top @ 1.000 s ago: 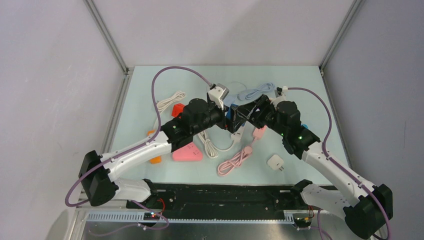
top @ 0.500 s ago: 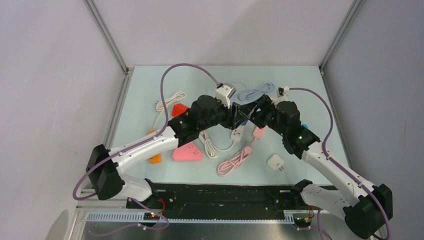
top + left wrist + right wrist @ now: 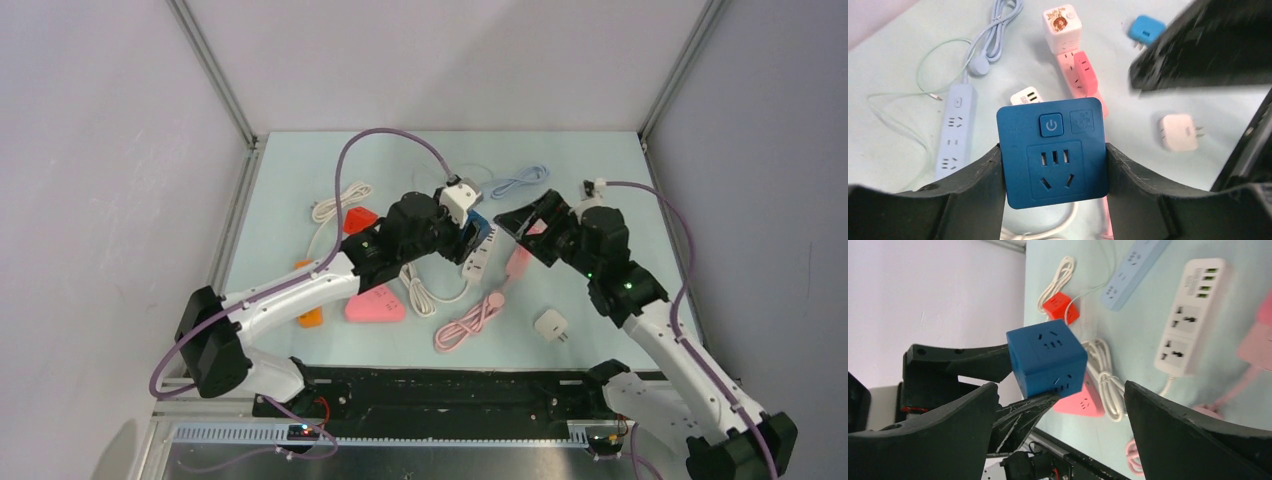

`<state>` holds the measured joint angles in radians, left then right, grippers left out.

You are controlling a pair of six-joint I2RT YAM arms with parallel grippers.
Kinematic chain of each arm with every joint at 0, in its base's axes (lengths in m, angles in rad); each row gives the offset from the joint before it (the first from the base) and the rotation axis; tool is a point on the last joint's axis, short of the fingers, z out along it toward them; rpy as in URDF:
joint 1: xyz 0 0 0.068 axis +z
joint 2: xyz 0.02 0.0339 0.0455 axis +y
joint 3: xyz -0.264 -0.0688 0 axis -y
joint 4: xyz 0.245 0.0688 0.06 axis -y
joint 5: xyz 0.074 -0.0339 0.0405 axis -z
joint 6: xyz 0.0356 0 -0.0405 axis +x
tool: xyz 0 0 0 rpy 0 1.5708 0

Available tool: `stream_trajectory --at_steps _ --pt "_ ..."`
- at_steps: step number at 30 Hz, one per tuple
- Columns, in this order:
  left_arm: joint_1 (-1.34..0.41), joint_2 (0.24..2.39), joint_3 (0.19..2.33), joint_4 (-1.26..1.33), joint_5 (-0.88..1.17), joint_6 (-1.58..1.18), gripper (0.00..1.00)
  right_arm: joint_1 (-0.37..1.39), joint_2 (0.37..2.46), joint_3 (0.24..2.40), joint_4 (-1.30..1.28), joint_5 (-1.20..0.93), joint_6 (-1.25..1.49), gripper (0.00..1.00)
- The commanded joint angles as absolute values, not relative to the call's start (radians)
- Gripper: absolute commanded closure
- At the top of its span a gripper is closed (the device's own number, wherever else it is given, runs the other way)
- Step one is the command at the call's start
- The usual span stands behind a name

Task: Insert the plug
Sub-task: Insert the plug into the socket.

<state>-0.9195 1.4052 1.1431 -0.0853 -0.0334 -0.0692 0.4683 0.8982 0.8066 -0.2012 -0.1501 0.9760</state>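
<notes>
Left gripper clamps blue cube above table; right gripper spread wide, holding nothing, near cube.

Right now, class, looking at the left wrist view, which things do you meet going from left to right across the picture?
pale blue strip → blue cube → white adapter
</notes>
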Motion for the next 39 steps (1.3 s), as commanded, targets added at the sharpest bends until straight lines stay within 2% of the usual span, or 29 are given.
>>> stream_trajectory --at_steps 1,5,10,16,18,24,29,33,39 --pt "-0.909 1.386 1.108 -0.058 0.109 0.293 1.00 0.376 0.808 0.847 -0.355 -0.186 0.922 0.01" --pt "-0.861 1.369 1.043 -0.073 0.360 0.565 1.00 0.290 0.762 0.843 -0.451 -0.209 0.889 0.01" --pt "-0.748 1.394 1.075 -0.120 0.677 0.723 1.00 0.227 0.726 0.809 -0.495 -0.249 0.881 0.01" --pt "-0.588 1.499 1.199 -0.227 1.090 0.783 1.00 0.210 0.723 0.783 -0.512 -0.290 0.875 0.02" --pt "-0.566 1.536 1.226 -0.231 1.157 0.781 1.00 0.208 0.722 0.782 -0.521 -0.293 0.872 0.03" --pt "-0.558 1.690 1.343 -0.317 1.151 0.784 1.00 0.205 0.721 0.782 -0.537 -0.294 0.858 0.03" --pt "-0.567 1.804 1.445 -0.467 1.093 0.917 1.00 0.201 0.731 0.778 -0.554 -0.300 0.842 0.04" --pt "-0.593 1.882 1.550 -0.697 0.989 1.073 1.00 0.201 0.728 0.764 -0.564 -0.298 0.839 0.04" --pt "-0.621 1.966 1.628 -0.790 0.929 1.147 1.00 0.200 0.735 0.741 -0.557 -0.291 0.834 0.05"
